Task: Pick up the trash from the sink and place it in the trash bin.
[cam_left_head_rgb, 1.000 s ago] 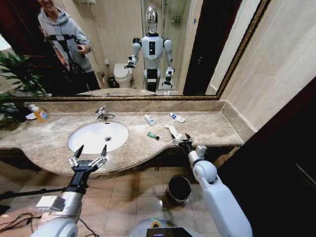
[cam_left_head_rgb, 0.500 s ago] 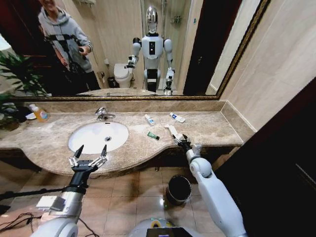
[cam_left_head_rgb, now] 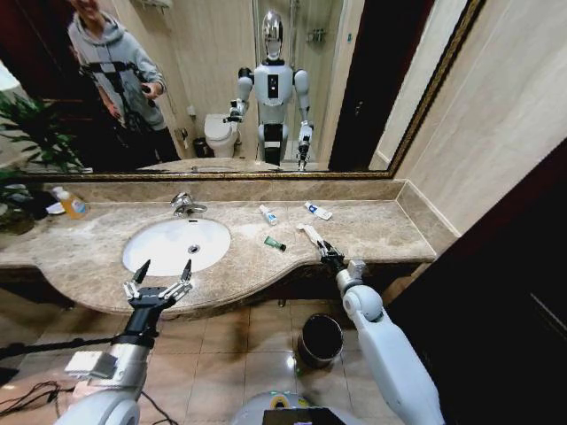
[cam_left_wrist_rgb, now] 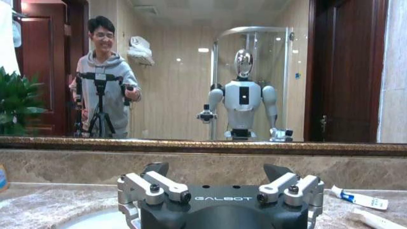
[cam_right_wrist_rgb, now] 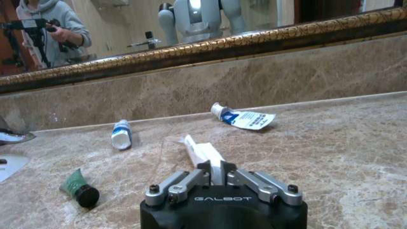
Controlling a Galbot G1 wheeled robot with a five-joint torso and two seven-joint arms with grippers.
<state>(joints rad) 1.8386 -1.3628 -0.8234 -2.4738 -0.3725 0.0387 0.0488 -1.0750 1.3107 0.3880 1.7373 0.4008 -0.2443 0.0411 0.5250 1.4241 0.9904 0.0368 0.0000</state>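
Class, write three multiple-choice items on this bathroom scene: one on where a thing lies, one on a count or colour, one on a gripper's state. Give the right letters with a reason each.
1. Where is the green-and-black tube?
A. in the sink
B. on the marble counter right of the sink
C. in the trash bin

2. How many small white tubes with blue marks lie near the back wall?
A. two
B. four
C. none

3. What is the right gripper doing?
A. hanging open above the bin
B. shut on the white paper strip
C. holding the orange bottle

Answers: 1 B, it lies on the counter beside the sink. 2 A, one and another. 3 B, its fingers pinch the strip.
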